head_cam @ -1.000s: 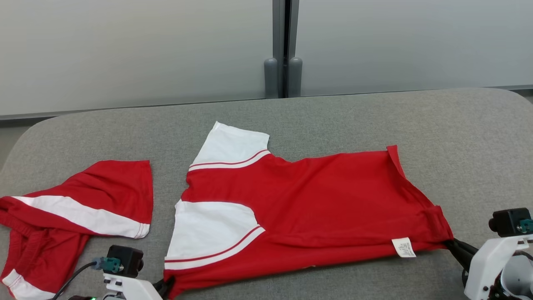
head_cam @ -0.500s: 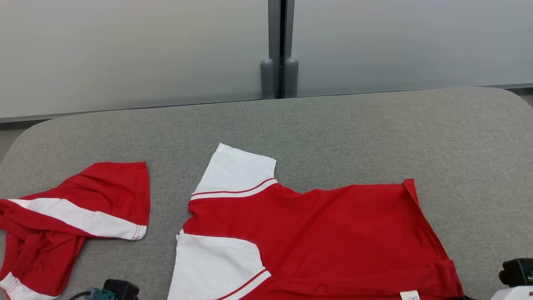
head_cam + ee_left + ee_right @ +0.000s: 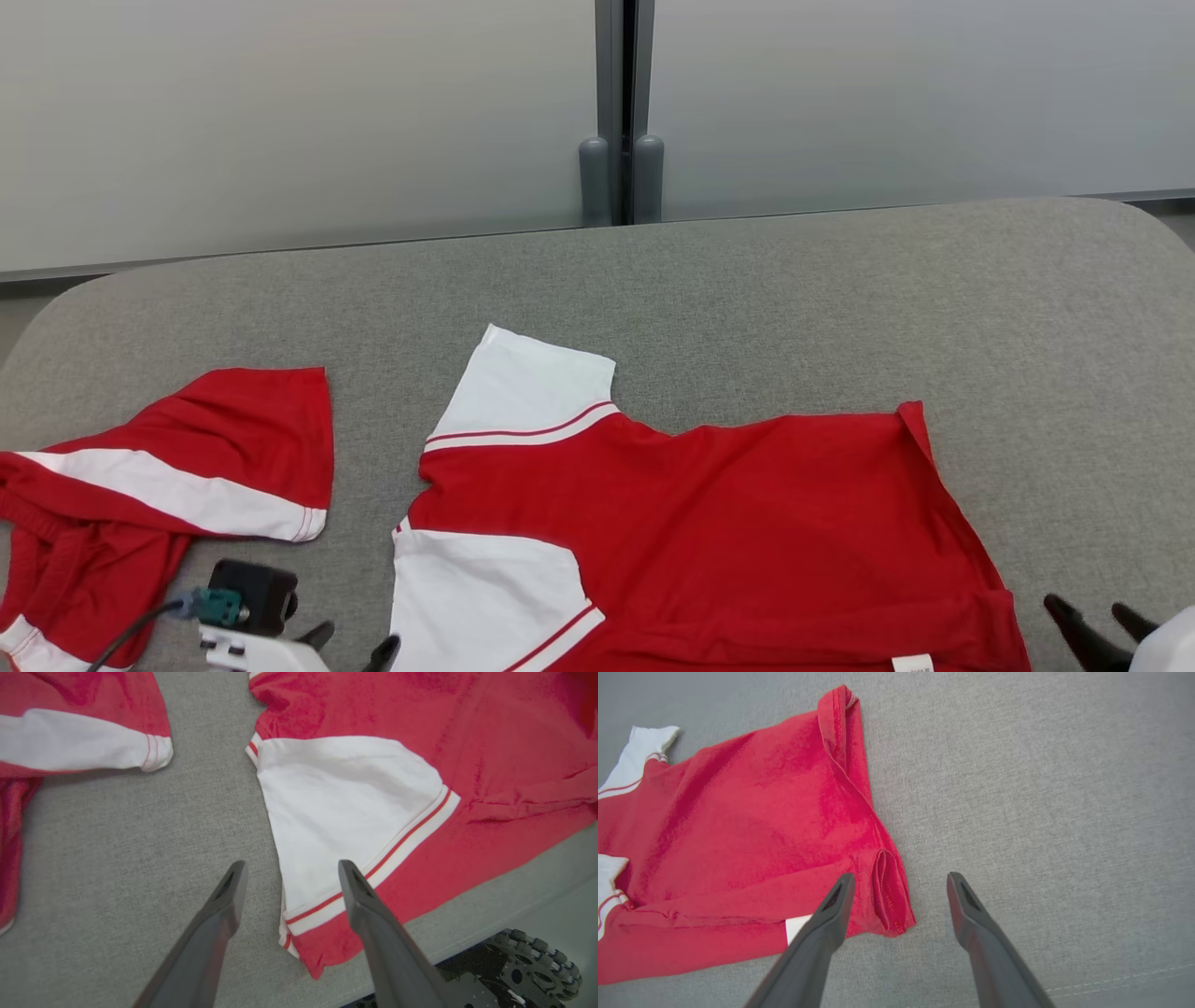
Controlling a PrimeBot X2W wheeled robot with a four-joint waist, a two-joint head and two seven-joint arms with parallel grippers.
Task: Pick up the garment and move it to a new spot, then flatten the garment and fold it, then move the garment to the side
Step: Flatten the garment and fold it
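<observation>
The garment [image 3: 709, 523], a red shirt with white sleeves, lies spread on the grey table [image 3: 747, 299], sleeves to the left and hem to the right. My left gripper [image 3: 355, 642] stands open at the near sleeve corner; in the left wrist view it [image 3: 292, 865] straddles the sleeve's striped cuff edge [image 3: 317, 905] without touching it. My right gripper [image 3: 1086, 609] is open just off the hem corner; in the right wrist view it [image 3: 901, 877] frames the folded red hem corner [image 3: 887, 891], above it. A white label [image 3: 796, 926] shows by the hem.
A second red and white garment [image 3: 168, 467] lies crumpled at the table's left, also in the left wrist view [image 3: 70, 742]. Pale wall panels with a grey post [image 3: 616, 177] stand behind the table. The table's near edge [image 3: 514, 896] and the robot's wheeled base [image 3: 537, 961] lie close.
Both grippers dragged the shirt a little toward the near edge, then opened and let go of its corners. The head camera has shifted slightly.
</observation>
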